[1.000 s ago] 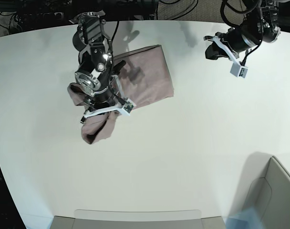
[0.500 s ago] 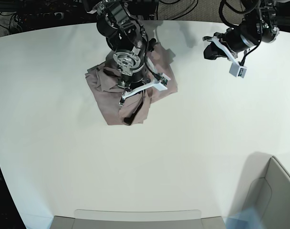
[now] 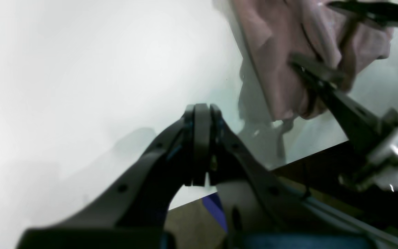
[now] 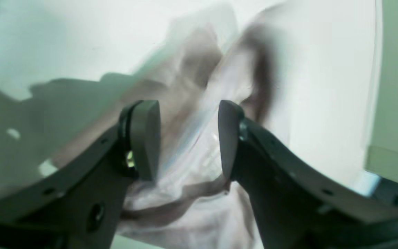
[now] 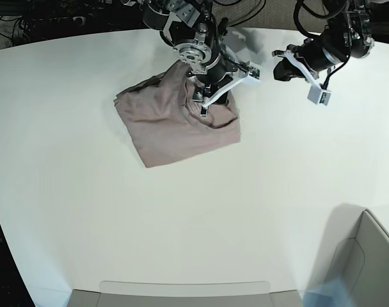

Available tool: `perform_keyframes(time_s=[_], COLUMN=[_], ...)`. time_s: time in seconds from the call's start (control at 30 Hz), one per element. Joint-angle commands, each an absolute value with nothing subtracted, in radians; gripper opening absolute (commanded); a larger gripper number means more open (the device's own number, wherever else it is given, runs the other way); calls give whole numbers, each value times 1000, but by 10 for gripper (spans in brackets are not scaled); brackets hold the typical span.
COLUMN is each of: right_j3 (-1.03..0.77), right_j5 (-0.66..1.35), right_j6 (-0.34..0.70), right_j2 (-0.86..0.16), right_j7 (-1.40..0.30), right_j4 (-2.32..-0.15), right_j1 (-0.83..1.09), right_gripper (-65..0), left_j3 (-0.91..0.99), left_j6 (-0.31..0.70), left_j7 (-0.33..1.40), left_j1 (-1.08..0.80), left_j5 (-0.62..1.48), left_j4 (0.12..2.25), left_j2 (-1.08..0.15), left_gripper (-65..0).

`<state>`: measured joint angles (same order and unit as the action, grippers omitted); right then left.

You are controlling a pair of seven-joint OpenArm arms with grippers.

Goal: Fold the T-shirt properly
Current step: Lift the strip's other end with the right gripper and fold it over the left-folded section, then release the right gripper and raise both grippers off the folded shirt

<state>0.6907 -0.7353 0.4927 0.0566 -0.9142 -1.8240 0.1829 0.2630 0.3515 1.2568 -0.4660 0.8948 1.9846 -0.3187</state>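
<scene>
A: Which step?
B: Fold laid. T-shirt point(image 5: 175, 125) bunched on worktop point(image 5: 258, 211), far side. Right hand point(image 4: 188, 138) released, jaws apart above it; left hand point(image 3: 200, 145) clenched, empty, off aside.
A: Next?
B: Prob. lift clear, then flatten it.

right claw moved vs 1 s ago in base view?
Yes. The right claw has swung toward the table's far edge and toward the left claw, now open over the T-shirt.

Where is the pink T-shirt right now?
In the base view the T-shirt lies in a rumpled heap on the white table, toward the far left, right under the right gripper. The left gripper hangs off to its right.
</scene>
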Motion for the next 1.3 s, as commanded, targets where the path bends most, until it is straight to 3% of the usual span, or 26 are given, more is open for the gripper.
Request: perform_keyframes(time_s=[0.0, 0.2, 0.4, 0.43, 0.7, 0.8, 1.03, 1.27], right_j3=[704, 506, 234, 191, -67, -125, -120, 87], right_j5=[-710, -618, -493, -469, -315, -254, -163, -163], right_j6=[481, 481, 484, 484, 484, 484, 484, 484], right_j2=[88, 82, -15, -35, -176, -226, -265, -286], right_j7=[-897, -885, -888, -888, -888, -885, -878, -877], right_j4=[-1879, -1975, -1969, -1956, -1810, -1759, -1687, -1702], right_j1=[173, 107, 44, 42, 42, 67, 96, 148], right_gripper=[-381, -407, -635, -650, -650, -650, -650, -650], left_j3=[272, 272, 214, 179, -140, -275, -704, -694], left_j6=[352, 352, 360, 361, 361, 361, 355, 351], left_j7=[1247, 1241, 1193, 1190, 1133, 1118, 1121, 1153], left_j1=[-470, -464, -389, -375, -286, -282, -182, -156], left_j5=[912, 912, 918, 920, 908, 812, 326, 289], left_j4=[1995, 1994, 2029, 2037, 2038, 2038, 1995, 1890], left_j2=[-328, -321, -320, -321, -320, -309, -288, -286], left_gripper=[-650, -650, -650, -650, -650, -650, -650, -650])
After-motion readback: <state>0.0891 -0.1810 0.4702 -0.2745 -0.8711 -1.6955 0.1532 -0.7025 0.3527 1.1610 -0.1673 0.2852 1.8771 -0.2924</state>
